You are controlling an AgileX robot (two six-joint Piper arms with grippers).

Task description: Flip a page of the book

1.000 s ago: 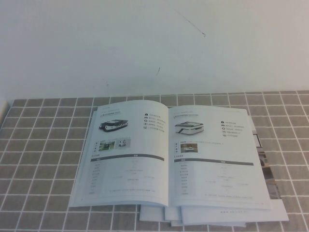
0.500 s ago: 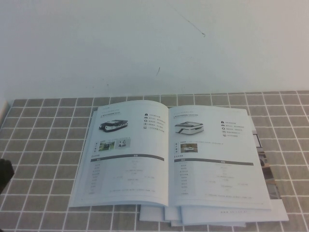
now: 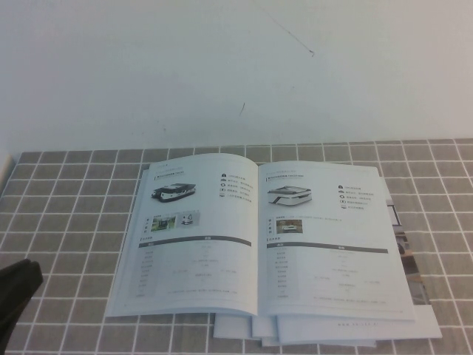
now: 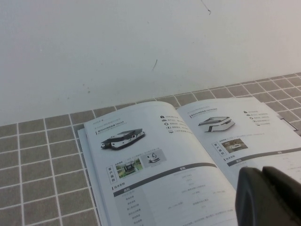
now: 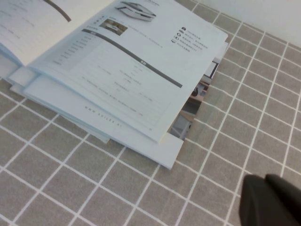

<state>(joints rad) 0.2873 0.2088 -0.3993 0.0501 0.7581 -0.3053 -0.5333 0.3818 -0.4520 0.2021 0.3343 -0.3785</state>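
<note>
The book [image 3: 259,237] lies open and flat on the grey tiled table [image 3: 66,192]. Its left page [image 3: 196,237] and right page [image 3: 332,244] each show a machine photo above a grey-headed table. I cannot tell which leaf is the page of the task. My left gripper [image 3: 29,274] is shut and empty at the table's front left, apart from the book. In the left wrist view the left gripper [image 4: 265,188] shows in front of the book [image 4: 178,155]. My right gripper [image 5: 268,195] is shut and empty over bare tiles, off the book's [image 5: 117,61] front right corner, and is out of the high view.
Several other white booklets [image 3: 332,333] lie stacked under the book and stick out at its front and right. One with a coloured photo [image 3: 414,266] shows at the right edge, also in the right wrist view [image 5: 197,101]. A white wall [image 3: 222,74] stands behind.
My left gripper has come into the high view at the lower left and moved down and to the right. The book has not moved.
</note>
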